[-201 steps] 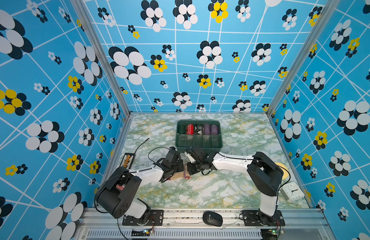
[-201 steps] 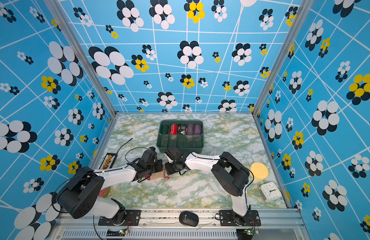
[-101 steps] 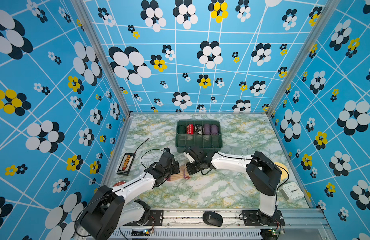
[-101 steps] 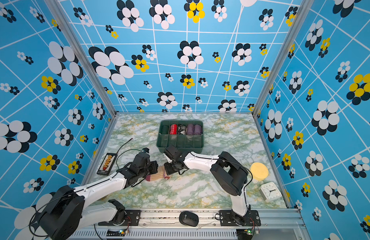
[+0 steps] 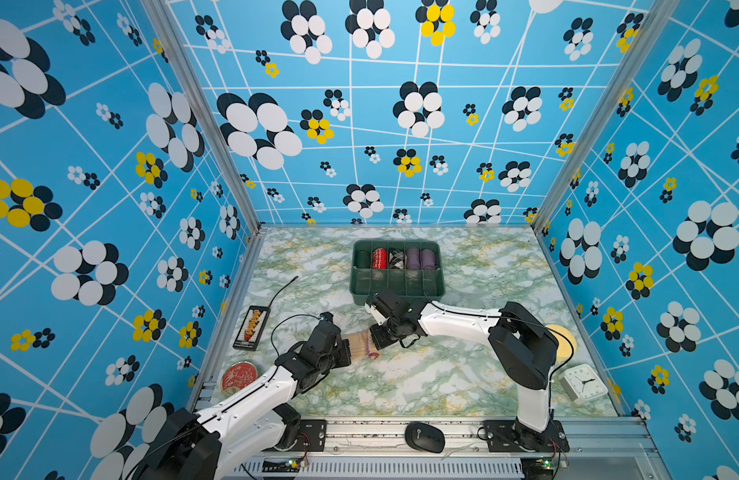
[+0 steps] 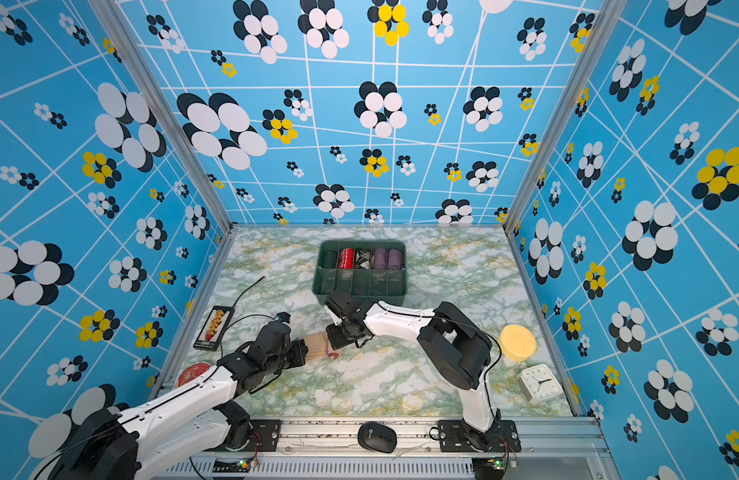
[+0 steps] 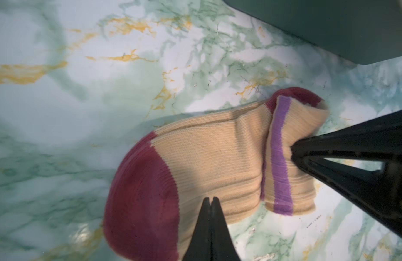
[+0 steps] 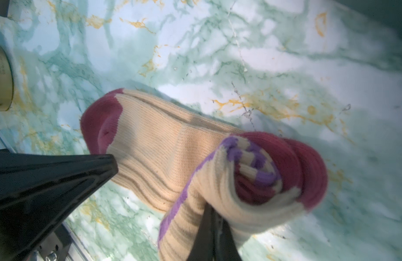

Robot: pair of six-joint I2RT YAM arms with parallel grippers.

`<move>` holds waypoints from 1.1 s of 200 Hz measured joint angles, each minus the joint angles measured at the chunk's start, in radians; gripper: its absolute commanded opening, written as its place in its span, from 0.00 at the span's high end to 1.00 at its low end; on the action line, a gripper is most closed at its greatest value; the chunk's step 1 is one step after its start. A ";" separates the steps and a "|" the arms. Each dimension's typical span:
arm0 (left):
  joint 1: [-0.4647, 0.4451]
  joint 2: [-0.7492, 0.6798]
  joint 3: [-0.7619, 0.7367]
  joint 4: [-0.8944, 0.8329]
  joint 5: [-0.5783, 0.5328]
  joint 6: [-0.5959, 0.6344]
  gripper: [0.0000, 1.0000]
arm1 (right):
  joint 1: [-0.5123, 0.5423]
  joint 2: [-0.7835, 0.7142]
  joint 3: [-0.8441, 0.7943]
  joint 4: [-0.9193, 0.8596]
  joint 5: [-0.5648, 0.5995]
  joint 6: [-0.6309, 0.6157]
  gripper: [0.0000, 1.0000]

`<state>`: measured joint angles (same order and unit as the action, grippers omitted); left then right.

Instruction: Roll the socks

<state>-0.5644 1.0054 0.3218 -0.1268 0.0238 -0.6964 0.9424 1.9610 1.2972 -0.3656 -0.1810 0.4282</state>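
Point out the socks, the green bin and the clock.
socks [image 7: 218,162]: left wrist view, on the tan ribbed middle.
green bin [image 5: 430,295]: in a top view, on its near wall.
clock [image 5: 582,383]: in a top view, on the white face.

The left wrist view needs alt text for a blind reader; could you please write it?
Tan ribbed socks with a maroon toe and purple stripe lie on the marbled table, striped end folded over. The shut left gripper touches their edge; the right gripper presses into the fold.
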 measured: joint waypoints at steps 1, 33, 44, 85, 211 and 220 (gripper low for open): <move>0.000 0.002 0.000 0.000 0.000 0.000 0.99 | 0.000 0.000 0.000 0.000 0.000 0.000 0.94; 0.011 0.071 0.000 0.053 -0.024 0.004 0.99 | 0.000 0.006 0.011 -0.014 0.000 -0.008 0.94; 0.019 0.096 0.001 0.073 -0.026 0.008 0.99 | 0.000 0.010 0.019 -0.022 0.000 -0.014 0.94; 0.035 0.189 0.029 0.149 -0.022 0.019 1.00 | 0.000 0.022 0.041 -0.048 0.000 -0.032 0.94; 0.063 0.290 0.074 0.221 -0.017 0.052 1.00 | 0.000 0.034 0.051 -0.069 0.000 -0.071 0.94; 0.064 0.275 0.071 0.203 -0.027 0.050 1.00 | 0.000 0.036 0.053 -0.069 0.000 -0.074 0.94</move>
<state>-0.5007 1.2804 0.3923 0.0757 -0.0029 -0.6468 0.9424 1.9968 1.3499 -0.4351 -0.1806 0.3538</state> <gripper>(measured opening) 0.045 0.062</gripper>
